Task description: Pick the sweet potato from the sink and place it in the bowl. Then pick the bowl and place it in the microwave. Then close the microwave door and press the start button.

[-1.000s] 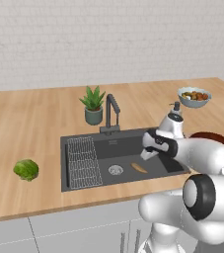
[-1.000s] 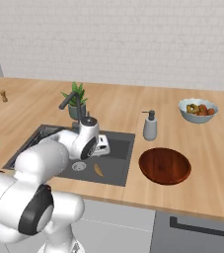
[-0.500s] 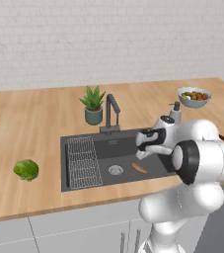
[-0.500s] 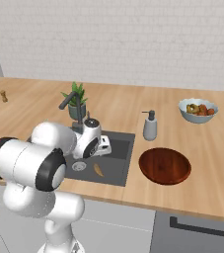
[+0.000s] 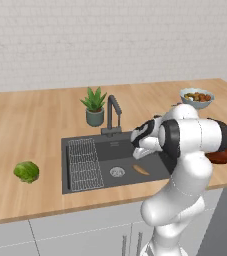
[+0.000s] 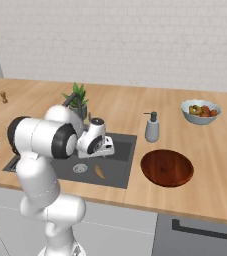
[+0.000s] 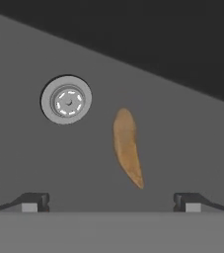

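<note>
Hand view: sweet potato (image 7: 127, 147) lies in the sink (image 7: 44, 163) beside its drain (image 7: 66, 100), jaws wide.

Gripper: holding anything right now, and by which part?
Nothing held. The gripper is open above the sweet potato, which lies loose on the sink floor.

The robot is a glossy white arm (image 5: 185, 165) built of rounded, bulbous segments with dark grey to black rings at the joints. Its hand carries a two-finger gripper (image 7: 111, 201) with small dark finger tips (image 7: 34, 201), each faced with a pale grey pad.
</note>
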